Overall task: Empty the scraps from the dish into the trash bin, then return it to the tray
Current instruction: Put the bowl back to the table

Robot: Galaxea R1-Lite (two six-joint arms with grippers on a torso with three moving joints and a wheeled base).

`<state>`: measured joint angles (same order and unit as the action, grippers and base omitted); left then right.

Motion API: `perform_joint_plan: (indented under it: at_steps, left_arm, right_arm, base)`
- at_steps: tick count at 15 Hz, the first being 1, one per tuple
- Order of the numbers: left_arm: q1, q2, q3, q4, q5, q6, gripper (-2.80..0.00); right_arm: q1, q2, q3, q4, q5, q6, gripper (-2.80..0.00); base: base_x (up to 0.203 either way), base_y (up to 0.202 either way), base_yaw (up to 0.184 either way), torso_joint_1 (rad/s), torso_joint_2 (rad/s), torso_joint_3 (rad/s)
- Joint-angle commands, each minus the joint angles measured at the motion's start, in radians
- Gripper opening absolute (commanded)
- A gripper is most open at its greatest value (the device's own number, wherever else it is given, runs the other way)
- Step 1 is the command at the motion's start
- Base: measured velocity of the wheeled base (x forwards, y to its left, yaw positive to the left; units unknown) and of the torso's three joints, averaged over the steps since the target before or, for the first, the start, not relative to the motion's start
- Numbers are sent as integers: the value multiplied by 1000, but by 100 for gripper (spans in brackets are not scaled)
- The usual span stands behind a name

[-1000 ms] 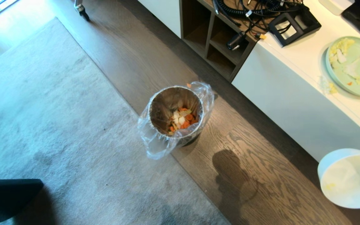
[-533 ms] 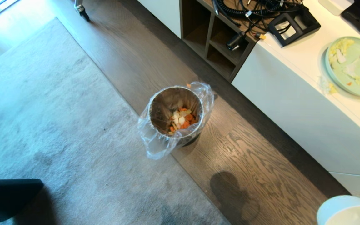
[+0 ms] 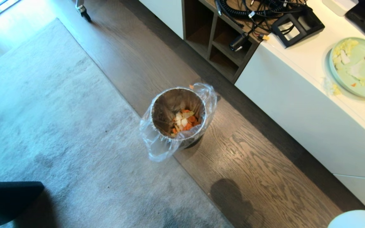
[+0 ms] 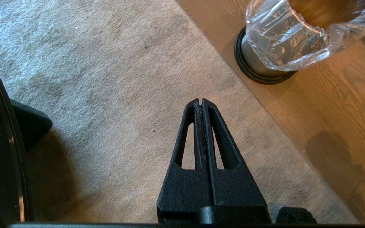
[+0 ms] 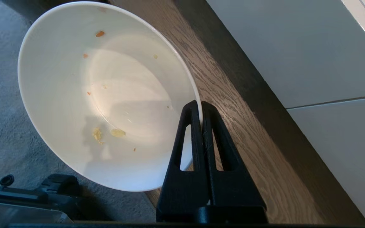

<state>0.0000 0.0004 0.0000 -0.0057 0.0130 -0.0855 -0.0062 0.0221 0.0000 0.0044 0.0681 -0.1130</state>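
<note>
Open rug (image 3: 59, 126) left of trash bin (image 3: 177, 118) — cabinet (image 3: 299, 104) close right

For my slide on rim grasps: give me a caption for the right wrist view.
Right gripper pinches the rim of the nearly emptied dish, a few scraps clinging inside, above the wood floor.

- We see a dark wood-grain plank floor (image 3: 258, 164) running diagonally.
- A pale grey, short-pile rug (image 3: 52, 126) covers its left part.
- On the right stands a white glossy cabinet (image 3: 296, 104).
- Beside it are open brown wooden cubby shelves (image 3: 217, 41), with tangled black cables (image 3: 249, 8) above.
- Bright daylight falls at the rug's far corner.
</note>
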Motion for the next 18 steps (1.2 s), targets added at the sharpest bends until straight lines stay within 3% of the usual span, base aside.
perform_joint_plan:
  at_steps: [1,18]
  left_arm:
    - [0,0,0,0,1,-2,-280]
    - [0,0,0,0,1,0,-280]
  right_arm:
    - [0,-22,0,0,1,12,-280]
    - [0,-22,0,0,1,12,-280]
  base:
    - [0,0,0,0,0,0]
    - [0,0,0,0,0,0]
